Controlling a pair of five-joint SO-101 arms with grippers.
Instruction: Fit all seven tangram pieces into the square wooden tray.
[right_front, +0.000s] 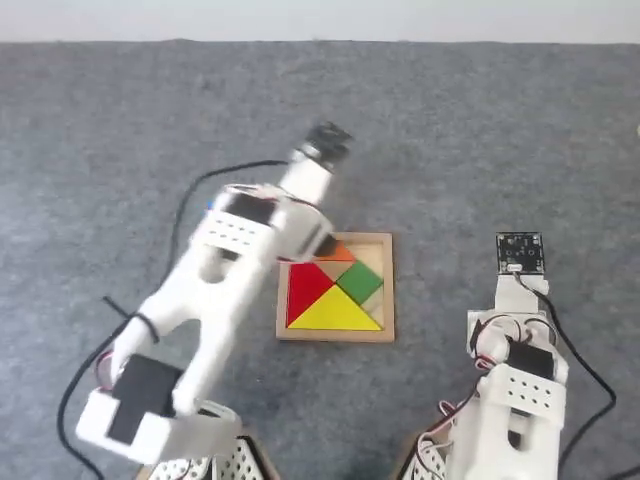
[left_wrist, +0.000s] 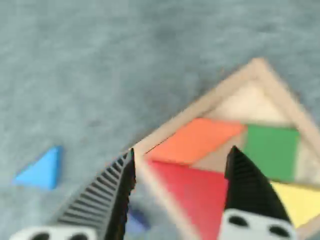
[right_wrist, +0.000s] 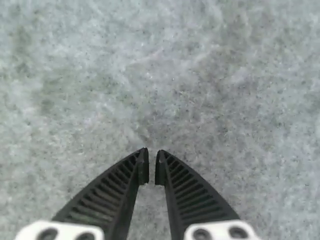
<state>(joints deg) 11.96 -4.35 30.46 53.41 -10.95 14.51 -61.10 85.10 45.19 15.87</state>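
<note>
The square wooden tray (right_front: 386, 290) lies mid-table and holds a red triangle (right_front: 304, 288), a yellow triangle (right_front: 338, 315), a green square (right_front: 360, 280) and an orange piece (right_front: 338, 252). In the left wrist view the same tray (left_wrist: 210, 95) shows the orange piece (left_wrist: 196, 140), red triangle (left_wrist: 200, 192), green square (left_wrist: 272, 150) and yellow triangle (left_wrist: 295, 200). My left gripper (left_wrist: 180, 160) hangs open over the tray's corner with nothing between its fingers. A blue triangle (left_wrist: 42, 169) lies on the carpet outside the tray. My right gripper (right_wrist: 149, 165) is shut over bare carpet.
Grey carpet (right_front: 480, 130) covers the table. The left arm (right_front: 250, 260) stretches over the tray's left edge. The right arm (right_front: 515, 340) stands to the tray's right. A dark blue bit (left_wrist: 136, 220) shows below the left gripper.
</note>
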